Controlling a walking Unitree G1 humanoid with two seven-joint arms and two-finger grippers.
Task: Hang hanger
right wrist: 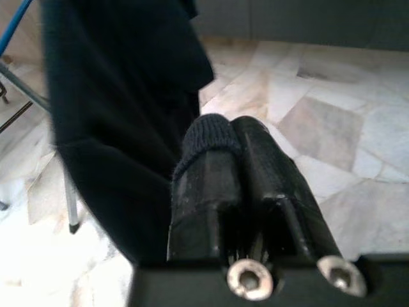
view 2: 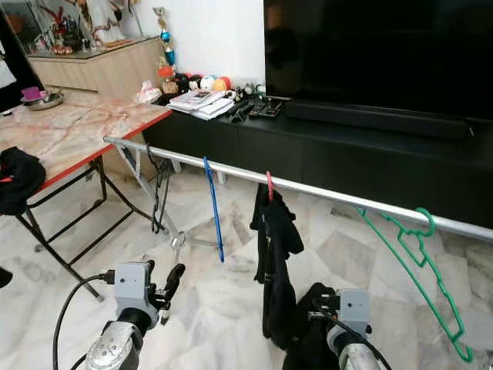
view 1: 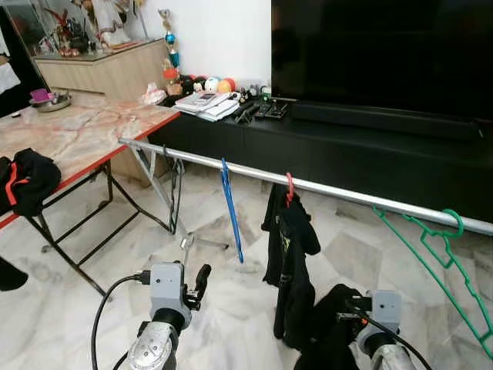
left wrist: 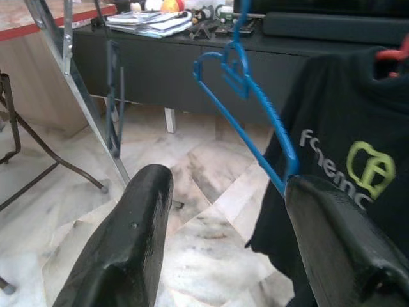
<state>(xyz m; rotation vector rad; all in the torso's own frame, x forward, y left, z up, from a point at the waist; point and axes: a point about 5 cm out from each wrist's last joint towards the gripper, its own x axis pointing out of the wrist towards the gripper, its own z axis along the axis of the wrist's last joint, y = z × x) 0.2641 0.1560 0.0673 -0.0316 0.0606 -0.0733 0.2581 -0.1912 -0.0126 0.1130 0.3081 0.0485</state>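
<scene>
Blue hanger (view 1: 231, 212) on rail (view 1: 339, 190), beyond the gaping left pincer (view 1: 202, 279), right pincer (right wrist: 239, 153) closed on the black shirt.

A silver rail (view 1: 323, 187) carries a blue hanger (view 1: 231, 212), a red hanger (view 1: 290, 187) with a black shirt (view 1: 289, 254), and, farthest from the bench (view 1: 85, 135), a green hanger (view 1: 447, 258). The bench holds a black garment (view 1: 27, 179) and a metal bowl (view 1: 51, 100).

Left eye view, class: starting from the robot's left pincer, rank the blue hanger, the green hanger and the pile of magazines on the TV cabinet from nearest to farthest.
1. Blue hanger: hangs on the rail just ahead of the left pincer, slightly to its right.
2. Pile of magazines: farther back, on the black cabinet's left end.
3. Green hanger: far right end of the rail.
</scene>
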